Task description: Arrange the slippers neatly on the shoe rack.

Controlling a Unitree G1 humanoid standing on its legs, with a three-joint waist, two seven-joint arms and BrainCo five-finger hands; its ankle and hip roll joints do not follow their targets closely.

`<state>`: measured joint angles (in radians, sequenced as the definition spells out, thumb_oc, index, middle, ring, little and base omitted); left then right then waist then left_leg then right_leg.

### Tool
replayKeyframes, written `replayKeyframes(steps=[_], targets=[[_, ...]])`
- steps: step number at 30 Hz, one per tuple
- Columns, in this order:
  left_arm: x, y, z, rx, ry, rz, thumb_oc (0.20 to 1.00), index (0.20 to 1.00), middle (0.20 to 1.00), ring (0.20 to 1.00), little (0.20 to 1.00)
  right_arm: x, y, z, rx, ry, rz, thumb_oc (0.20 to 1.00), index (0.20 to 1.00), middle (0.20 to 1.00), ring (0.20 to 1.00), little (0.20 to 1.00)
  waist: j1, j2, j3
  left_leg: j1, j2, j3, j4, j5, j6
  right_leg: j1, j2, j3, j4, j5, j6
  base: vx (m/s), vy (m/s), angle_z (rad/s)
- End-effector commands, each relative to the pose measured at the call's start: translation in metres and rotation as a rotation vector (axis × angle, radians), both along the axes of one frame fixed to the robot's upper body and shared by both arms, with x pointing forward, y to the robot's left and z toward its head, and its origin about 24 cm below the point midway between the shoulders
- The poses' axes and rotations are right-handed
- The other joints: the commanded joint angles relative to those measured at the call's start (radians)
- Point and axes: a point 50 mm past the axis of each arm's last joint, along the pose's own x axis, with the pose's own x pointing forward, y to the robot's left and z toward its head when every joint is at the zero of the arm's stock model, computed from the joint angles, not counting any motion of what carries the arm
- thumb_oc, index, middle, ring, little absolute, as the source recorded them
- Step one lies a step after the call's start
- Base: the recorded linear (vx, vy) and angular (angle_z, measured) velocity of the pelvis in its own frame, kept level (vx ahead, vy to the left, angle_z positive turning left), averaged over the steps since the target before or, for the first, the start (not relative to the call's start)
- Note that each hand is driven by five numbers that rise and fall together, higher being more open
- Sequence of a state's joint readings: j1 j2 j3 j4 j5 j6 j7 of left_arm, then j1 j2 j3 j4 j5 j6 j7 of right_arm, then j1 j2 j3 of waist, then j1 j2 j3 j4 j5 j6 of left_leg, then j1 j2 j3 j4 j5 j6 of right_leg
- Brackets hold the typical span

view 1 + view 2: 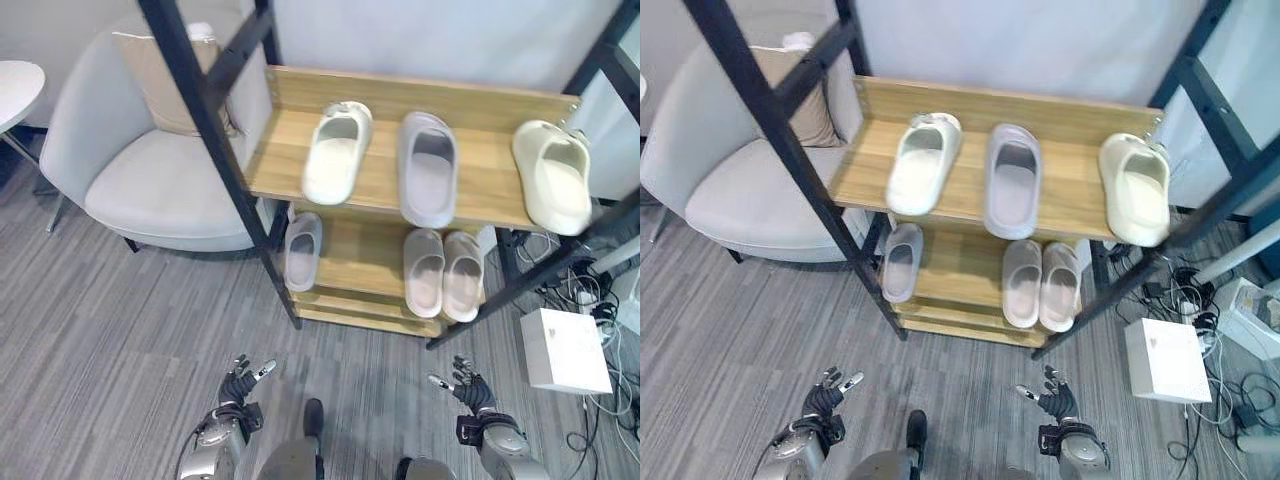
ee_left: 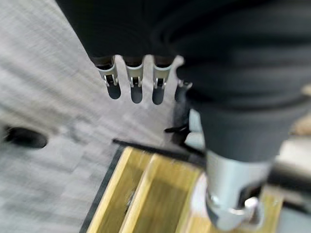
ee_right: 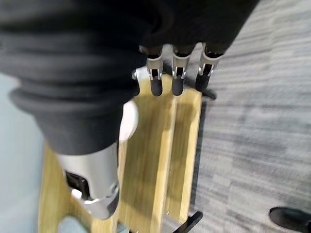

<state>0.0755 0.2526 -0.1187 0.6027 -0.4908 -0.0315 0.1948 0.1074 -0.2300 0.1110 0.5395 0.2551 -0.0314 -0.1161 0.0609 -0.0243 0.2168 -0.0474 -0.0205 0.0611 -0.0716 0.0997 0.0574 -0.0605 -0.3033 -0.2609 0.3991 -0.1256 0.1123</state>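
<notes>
The wooden shoe rack point(image 1: 480, 165) with black posts stands ahead of me. Its top shelf carries a white slipper point(image 1: 337, 152) at the left, a grey slipper point(image 1: 429, 167) in the middle and a cream slipper point(image 1: 553, 175) at the right edge. On the lower shelf lie a lone grey slipper point(image 1: 302, 250) at the left and a pinkish pair point(image 1: 442, 272) side by side at the right. My left hand point(image 1: 238, 385) and right hand point(image 1: 467, 386) hang low over the carpet in front of the rack, fingers straight, holding nothing.
A light grey armchair point(image 1: 140, 170) with a beige cushion stands left of the rack. A white box point(image 1: 563, 351) and loose cables point(image 1: 600, 290) lie on the floor at the right. Grey carpet point(image 1: 120, 330) spreads in front.
</notes>
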Motion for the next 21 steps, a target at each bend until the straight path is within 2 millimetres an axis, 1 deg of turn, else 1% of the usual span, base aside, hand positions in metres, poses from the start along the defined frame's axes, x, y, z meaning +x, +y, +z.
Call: replayKeyframes(steps=[1,2,3,4,5,6,7,9,10,11,13,14,15,16,18,19,21], targets=[[0.003,0.006,0.011,0.031,-0.065,-0.024,1.000,1.000,1.000,1.000,1.000,0.012,-0.002,0.013,-0.023,-0.068,0.040,1.000,1.000,1.000,1.000,1.000,0.001,-0.009,0.024,0.008,0.055,0.005,-0.013,-0.039,-0.063,0.005,0.063,-0.010,-0.191,0.178,0.015,0.10,0.011,-0.08],[0.003,0.006,0.011,0.030,-0.065,-0.024,1.000,1.000,1.000,1.000,1.000,0.012,-0.002,0.013,-0.024,-0.069,0.040,1.000,1.000,1.000,1.000,1.000,0.001,-0.008,0.026,0.010,0.056,0.004,-0.013,-0.039,-0.063,0.008,0.064,-0.011,-0.193,0.178,0.014,0.14,-0.030,0.01],[0.005,0.009,0.012,0.033,-0.067,-0.014,1.000,1.000,1.000,1.000,1.000,0.015,0.000,0.014,-0.029,-0.069,0.054,1.000,1.000,1.000,1.000,1.000,-0.005,-0.011,0.032,0.036,0.058,0.006,-0.016,-0.056,-0.071,-0.030,0.112,-0.034,-0.280,0.168,0.014,0.15,-0.059,0.10],[0.005,0.010,0.013,0.036,-0.072,-0.008,1.000,1.000,1.000,1.000,1.000,0.016,0.000,0.014,-0.029,-0.072,0.056,1.000,1.000,1.000,1.000,1.000,-0.005,-0.018,0.032,0.044,0.052,0.006,-0.016,-0.059,-0.074,-0.043,0.125,-0.050,-0.329,0.178,0.016,0.15,-0.060,-0.11],[0.005,0.010,0.013,0.036,-0.072,-0.008,1.000,1.000,1.000,1.000,1.000,0.016,0.000,0.014,-0.029,-0.072,0.056,1.000,1.000,1.000,1.000,1.000,-0.005,-0.016,0.034,0.046,0.054,0.005,-0.016,-0.061,-0.075,-0.037,0.128,-0.052,-0.335,0.180,0.016,0.15,-0.070,-0.27],[0.002,0.010,0.011,0.041,-0.062,-0.007,1.000,1.000,1.000,1.000,1.000,0.011,0.000,0.012,-0.030,-0.058,0.054,1.000,1.000,1.000,1.000,1.000,-0.011,-0.019,0.036,0.061,0.052,-0.008,-0.001,-0.066,-0.078,-0.013,0.139,-0.017,-0.364,0.173,0.016,0.16,-0.079,-0.18],[0.001,0.009,0.010,0.035,-0.060,-0.008,1.000,1.000,1.000,1.000,1.000,0.012,0.001,0.012,-0.032,-0.060,0.066,1.000,1.000,1.000,1.000,1.000,-0.009,-0.024,0.030,0.065,0.052,-0.010,0.005,-0.073,-0.077,-0.001,0.151,-0.002,-0.380,0.174,0.012,0.20,-0.102,0.14],[-0.002,0.006,0.008,0.017,-0.056,0.001,1.000,1.000,1.000,1.000,1.000,0.011,-0.001,0.010,-0.044,-0.046,0.075,1.000,1.000,1.000,1.000,1.000,0.000,-0.024,0.013,0.070,0.049,-0.017,0.019,-0.083,-0.077,0.027,0.158,-0.006,-0.417,0.175,0.006,0.15,-0.076,0.31],[-0.006,0.005,0.005,-0.001,-0.043,0.016,1.000,1.000,1.000,1.000,1.000,0.011,-0.002,0.010,-0.046,-0.043,0.082,1.000,1.000,1.000,1.000,1.000,0.008,-0.025,0.006,0.072,0.045,-0.037,0.030,-0.089,-0.077,0.042,0.165,-0.003,-0.432,0.177,0.002,0.14,-0.058,-0.05],[-0.009,0.005,0.003,-0.006,-0.035,0.021,1.000,1.000,1.000,1.000,1.000,0.010,-0.004,0.009,-0.057,-0.038,0.090,1.000,1.000,1.000,1.000,1.000,0.013,-0.025,0.001,0.075,0.040,-0.061,0.037,-0.096,-0.079,0.057,0.170,0.000,-0.449,0.180,0.000,0.12,-0.059,-0.21],[-0.008,0.002,0.001,-0.010,-0.024,0.012,1.000,1.000,1.000,1.000,1.000,0.010,-0.008,0.009,-0.083,-0.027,0.101,1.000,1.000,1.000,1.000,1.000,0.027,-0.031,-0.003,0.062,0.023,-0.135,0.055,-0.099,-0.092,0.073,0.174,0.001,-0.465,0.181,-0.004,0.07,-0.046,-0.20],[-0.007,0.000,0.002,-0.011,-0.028,0.002,1.000,1.000,1.000,1.000,1.000,0.011,-0.013,0.010,-0.126,-0.025,0.107,1.000,1.000,1.000,1.000,1.000,0.023,-0.032,-0.004,0.051,0.022,-0.145,0.057,-0.097,-0.097,0.081,0.171,-0.012,-0.474,0.181,-0.003,0.04,-0.019,-0.11],[-0.007,0.000,0.002,-0.009,-0.026,-0.006,1.000,1.000,1.000,1.000,1.000,0.012,-0.015,0.011,-0.152,-0.021,0.122,1.000,1.000,1.000,1.000,1.000,0.022,-0.033,-0.007,0.050,0.026,-0.139,0.049,-0.096,-0.096,0.084,0.171,-0.019,-0.476,0.180,-0.002,0.03,-0.013,0.03],[-0.006,-0.002,0.001,-0.003,-0.022,-0.028,1.000,1.000,1.000,1.000,1.000,0.013,-0.018,0.012,-0.222,-0.014,0.159,1.000,1.000,1.000,1.000,1.000,0.023,-0.033,-0.012,0.050,0.031,-0.131,0.037,-0.092,-0.095,0.090,0.171,-0.030,-0.480,0.178,-0.002,0.02,-0.017,0.19],[-0.005,-0.001,0.002,0.012,-0.023,-0.049,1.000,1.000,1.000,1.000,1.000,0.021,-0.022,0.021,-0.337,-0.043,0.228,1.000,1.000,1.000,1.000,1.000,0.029,-0.036,-0.019,0.049,0.035,-0.128,0.023,-0.081,-0.096,0.095,0.171,-0.041,-0.484,0.175,-0.002,0.02,-0.017,0.25],[-0.004,0.000,0.005,0.024,-0.035,-0.063,1.000,1.000,1.000,1.000,1.000,0.026,-0.025,0.031,-0.380,-0.081,0.268,1.000,1.000,1.000,1.000,1.000,0.032,-0.040,-0.021,0.051,0.036,-0.126,0.018,-0.079,-0.097,0.098,0.171,-0.046,-0.486,0.174,-0.002,0.05,-0.008,0.26],[-0.006,0.008,0.008,0.046,-0.044,-0.076,1.000,1.000,1.000,1.000,1.000,0.037,-0.032,0.061,-0.515,-0.183,0.386,1.000,1.000,1.000,1.000,1.000,0.038,-0.048,-0.022,0.063,0.039,-0.119,0.006,-0.080,-0.095,0.106,0.170,-0.051,-0.486,0.173,0.000,0.05,-0.001,0.20]])
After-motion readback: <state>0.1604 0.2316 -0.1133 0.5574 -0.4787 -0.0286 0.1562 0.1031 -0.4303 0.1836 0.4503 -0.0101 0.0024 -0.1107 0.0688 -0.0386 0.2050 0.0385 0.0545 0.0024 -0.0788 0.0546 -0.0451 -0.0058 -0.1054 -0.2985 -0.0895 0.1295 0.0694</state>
